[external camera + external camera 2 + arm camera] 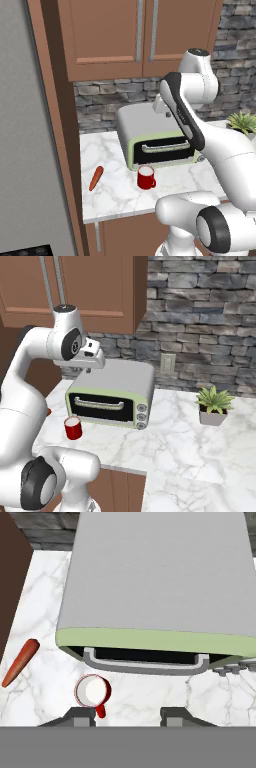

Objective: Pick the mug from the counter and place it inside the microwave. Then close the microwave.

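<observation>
Left base view: the mug [146, 177] is sitting untouched on the surface [115, 195], before the toaster oven [152, 137].

Right base view: nothing is being carried yet.

Hand view: the claw [128, 716] is hovering part-open and empty, high above the mug.

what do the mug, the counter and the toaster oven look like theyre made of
Mug: probably glazed ceramic, smooth red outside with a plain white inside.
Counter: looks like polished marble, a white slab with grey veins; it could be an imitation.
Toaster oven: seems to be painted metal, a matte grey top and pale green front rim, with a dark, likely glass, door and a grey bar handle.
</observation>
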